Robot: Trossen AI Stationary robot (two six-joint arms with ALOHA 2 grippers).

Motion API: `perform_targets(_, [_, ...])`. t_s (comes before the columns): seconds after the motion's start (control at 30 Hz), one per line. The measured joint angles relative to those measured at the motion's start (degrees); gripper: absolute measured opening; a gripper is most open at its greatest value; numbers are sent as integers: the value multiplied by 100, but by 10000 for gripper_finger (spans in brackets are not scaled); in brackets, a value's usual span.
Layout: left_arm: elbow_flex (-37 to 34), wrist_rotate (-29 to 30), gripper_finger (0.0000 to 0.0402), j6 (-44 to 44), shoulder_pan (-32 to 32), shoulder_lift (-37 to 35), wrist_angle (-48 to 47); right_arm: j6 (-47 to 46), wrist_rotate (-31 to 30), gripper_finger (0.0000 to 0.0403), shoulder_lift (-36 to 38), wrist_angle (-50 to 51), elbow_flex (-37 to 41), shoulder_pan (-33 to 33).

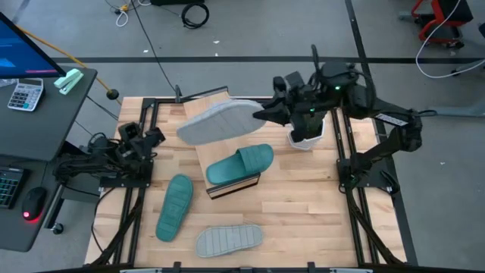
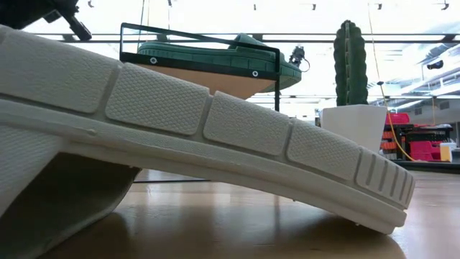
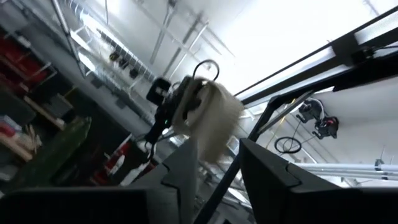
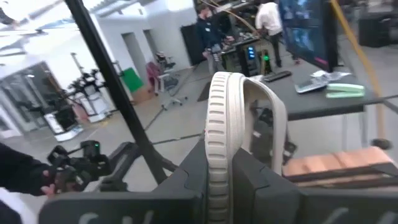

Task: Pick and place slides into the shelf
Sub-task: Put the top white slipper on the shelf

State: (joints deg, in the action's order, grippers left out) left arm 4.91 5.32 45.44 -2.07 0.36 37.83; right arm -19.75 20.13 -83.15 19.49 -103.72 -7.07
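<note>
A pale grey slide [image 1: 216, 123] is clamped edge-on between the fingers of the right gripper [image 1: 261, 115], which is reached out from the right side over the far middle of the table [image 1: 303, 205]; in the right wrist view the ribbed rim of this slide [image 4: 219, 134] is seen gripped between the two dark fingers [image 4: 261, 186], sole to one side and strap to the other. The slide is held in the air above the far end of the shelf [image 1: 227, 178], sole upward. On the shelf's near end a teal-green slide [image 1: 240, 164] is laid upright, and in the low view it is seen resting on the raised board [image 2: 208, 78] behind the sole of another grey slide [image 2: 215, 137]. A second teal-green slide [image 1: 174, 206] is laid sole-up on the table just left of the shelf, and a second pale grey slide [image 1: 229, 240] is laid sole-up near the front edge. A white pot [image 1: 307, 136] with a cactus [image 2: 350, 65] is placed near the right arm. The left gripper [image 1: 151, 140] is moving in the air at the left edge of the table, its fingers [image 3: 267, 180] parted and empty. No brand name or readable writing is made out on the slides or shelf.
</note>
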Motion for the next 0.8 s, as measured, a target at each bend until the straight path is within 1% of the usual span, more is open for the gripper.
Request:
perform_targets(0.1, [118, 29, 146, -143, -2, 0, 15, -63, 99, 38, -146, -219, 0, 7])
perform_targets(0.27, [262, 90, 172, -504, -1, 0, 30, -187, 79, 38, -341, -552, -2, 4])
perform_targets(0.47, [317, 103, 197, -1384, -2, 0, 6, -410, -240, 38, -583, -913, -4, 4])
perform_targets(0.6, [317, 110, 209, -1832, -1, 0, 8, -497, -329, 38, -756, -990, -4, -7])
perform_targets(0.8, [319, 153, 215, -1933, 0, 0, -80, -721, -283, 38, -966, -1488, -4, -34])
